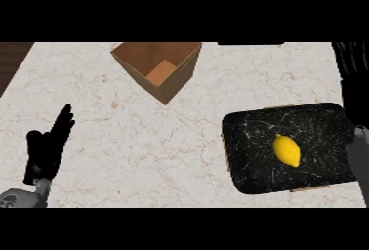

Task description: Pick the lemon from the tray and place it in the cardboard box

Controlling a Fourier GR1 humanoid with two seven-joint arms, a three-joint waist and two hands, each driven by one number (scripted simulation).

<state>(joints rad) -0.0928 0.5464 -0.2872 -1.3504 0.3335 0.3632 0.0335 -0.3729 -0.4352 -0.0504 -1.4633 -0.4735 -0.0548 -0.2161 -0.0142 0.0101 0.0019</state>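
A yellow lemon [287,150] lies alone in the black tray [249,132] at the right of the counter. The open cardboard box [160,68] stands at the back centre, empty inside, well to the left of the tray and beyond it. My left hand [47,146] rests open near the lower left edge, fingers up, far from both. My right forearm [361,161] rises along the right edge just past the tray. The black right hand [355,93] above it is partly cut off by the view's edge, and it holds nothing that I can see.
The pale marble counter [144,141] spreads between the box and the tray. A dark wooden strip [10,58] shows at the far left corner.
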